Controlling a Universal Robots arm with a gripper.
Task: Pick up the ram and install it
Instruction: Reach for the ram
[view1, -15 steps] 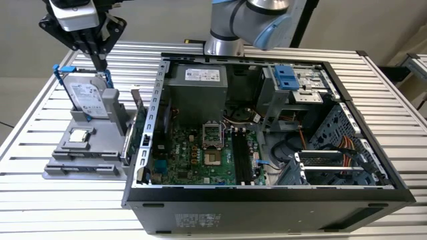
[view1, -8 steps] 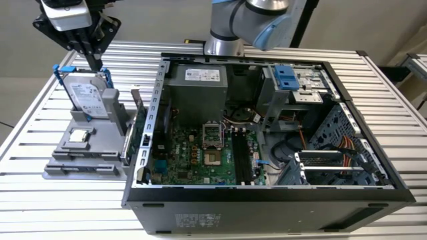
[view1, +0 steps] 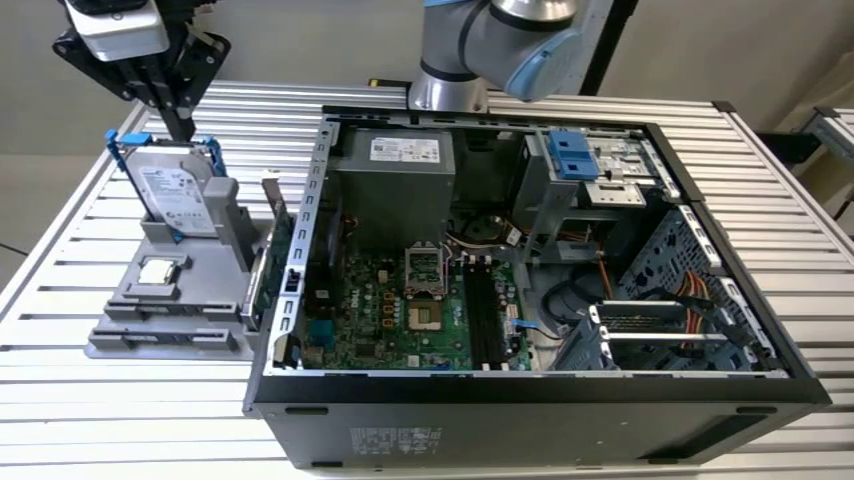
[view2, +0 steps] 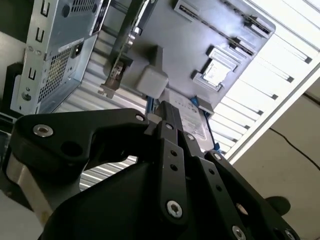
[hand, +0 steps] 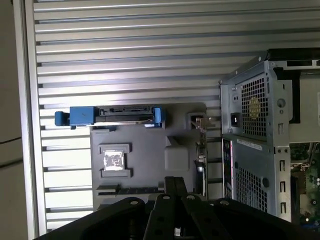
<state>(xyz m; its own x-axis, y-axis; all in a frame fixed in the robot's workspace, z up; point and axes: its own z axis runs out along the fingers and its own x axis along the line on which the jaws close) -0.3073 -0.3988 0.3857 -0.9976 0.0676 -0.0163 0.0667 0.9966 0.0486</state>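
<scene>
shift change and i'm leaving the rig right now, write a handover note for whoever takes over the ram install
End effector: shut, holding nothing, above the hard drive that stands in the grey fixture, at the exterior view's left of the open computer case.
Ram: sits in the long slot at the fixture's near edge in the exterior view, apart from the end effector.
Done: nothing of the pick shows; the ram is not yet grasped.
Left: both the pick-up and the install. The long black memory slots on the board in the case look empty.
</scene>
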